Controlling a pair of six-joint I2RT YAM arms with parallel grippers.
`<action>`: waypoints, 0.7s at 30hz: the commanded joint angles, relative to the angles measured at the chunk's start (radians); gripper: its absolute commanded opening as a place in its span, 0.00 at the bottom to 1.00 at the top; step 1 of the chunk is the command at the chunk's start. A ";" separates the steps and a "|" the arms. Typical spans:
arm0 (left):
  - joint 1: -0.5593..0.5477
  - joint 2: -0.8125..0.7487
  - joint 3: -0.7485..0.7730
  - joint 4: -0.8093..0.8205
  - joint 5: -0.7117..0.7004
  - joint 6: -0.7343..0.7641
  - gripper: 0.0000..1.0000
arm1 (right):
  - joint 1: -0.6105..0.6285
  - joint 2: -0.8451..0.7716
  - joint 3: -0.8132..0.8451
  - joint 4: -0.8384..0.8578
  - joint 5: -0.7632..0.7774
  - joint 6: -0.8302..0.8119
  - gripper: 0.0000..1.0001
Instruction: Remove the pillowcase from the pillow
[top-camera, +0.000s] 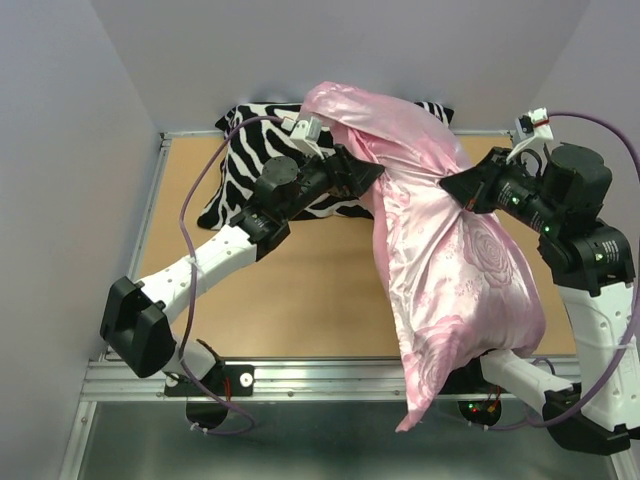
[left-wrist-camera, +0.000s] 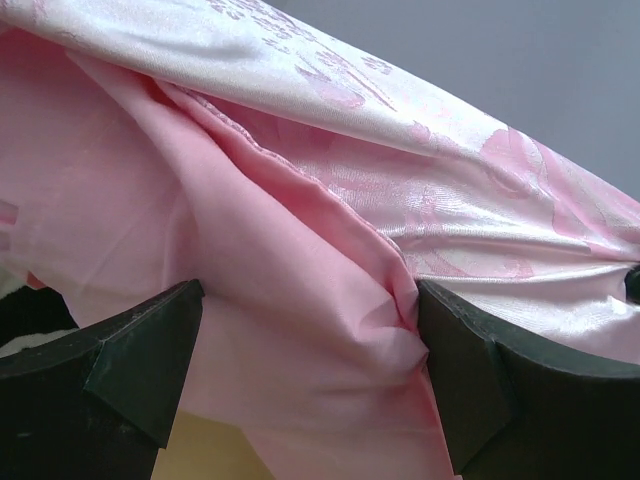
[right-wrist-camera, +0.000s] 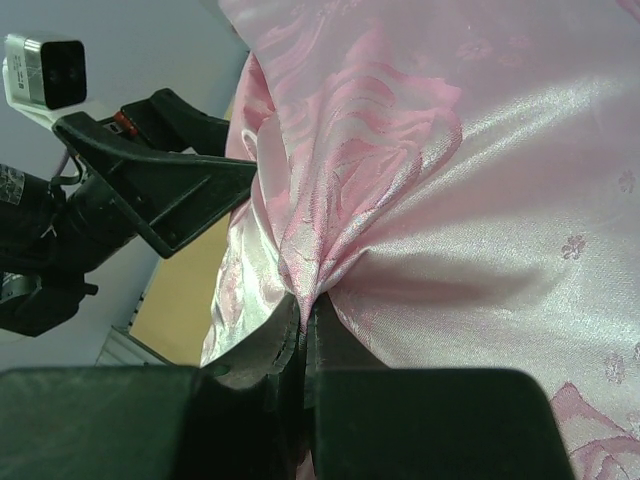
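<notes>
Right hand (right-wrist-camera: 303, 312) pinches a fold of the shiny, rose-patterned pink pillowcase (top-camera: 450, 270); left hand (left-wrist-camera: 310, 300) gapes wide.

The pink satin pillowcase (top-camera: 450, 270) is glossy and smooth, with roses woven into one face; its other face is plain, matt cloth. Beside it the black-and-white zebra-striped cushion (top-camera: 238, 165) is dull fabric. Beneath the pillowcase the brown table (top-camera: 300, 290) is matt board, edged by a silver metal rail (top-camera: 300, 372).
</notes>
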 joint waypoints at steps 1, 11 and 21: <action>-0.015 -0.003 0.071 0.077 0.013 -0.009 0.95 | 0.010 -0.048 0.002 0.255 -0.064 0.025 0.01; -0.168 -0.246 -0.058 -0.097 -0.301 0.072 0.00 | 0.010 -0.038 -0.014 0.253 0.066 0.019 0.01; -0.792 -0.403 -0.010 -0.357 -1.032 0.250 0.00 | 0.010 -0.011 0.012 0.258 0.157 0.004 0.01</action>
